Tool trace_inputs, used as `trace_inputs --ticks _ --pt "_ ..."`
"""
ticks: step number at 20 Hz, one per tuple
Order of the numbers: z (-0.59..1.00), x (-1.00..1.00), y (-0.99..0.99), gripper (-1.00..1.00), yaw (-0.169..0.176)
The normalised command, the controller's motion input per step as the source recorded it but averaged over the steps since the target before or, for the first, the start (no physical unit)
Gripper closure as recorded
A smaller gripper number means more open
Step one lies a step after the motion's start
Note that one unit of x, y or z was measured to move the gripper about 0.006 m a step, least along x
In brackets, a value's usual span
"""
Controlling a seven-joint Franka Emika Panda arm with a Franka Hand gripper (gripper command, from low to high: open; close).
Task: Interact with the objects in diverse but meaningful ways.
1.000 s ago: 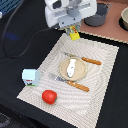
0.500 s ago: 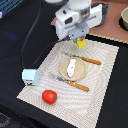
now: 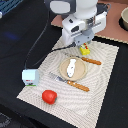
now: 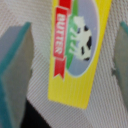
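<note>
Plate [image 3: 75,76]: round, tan, on the striped mat [image 3: 102,95]; the white tube [image 3: 72,66] lies in it.
Carton [image 3: 30,77]: at the mat's edge, on the exterior view's left.
Tomato [image 3: 49,96]: on the mat, near the carton.
Butter packet [image 3: 85,50]: yellow, in the claw beyond the plate.
Arm: reaches down over the packet.
Claw [image 4: 70,55]: fingers [image 4: 15,75] apart, packet between them, clamped.
</note>
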Motion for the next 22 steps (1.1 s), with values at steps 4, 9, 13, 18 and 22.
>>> trace_inputs --ticks 4,9,13,18,22 --pt "1.0 -0.05 0.3 -1.0 0.011" --pt "0.95 -0.38 -0.03 -1.0 0.0" --pt "0.64 -0.45 -0.46 -1.0 0.0" --pt "0.28 -0.33 -0.91 -1.0 0.0" --pt "0.05 -0.33 -1.0 -1.0 0.0"
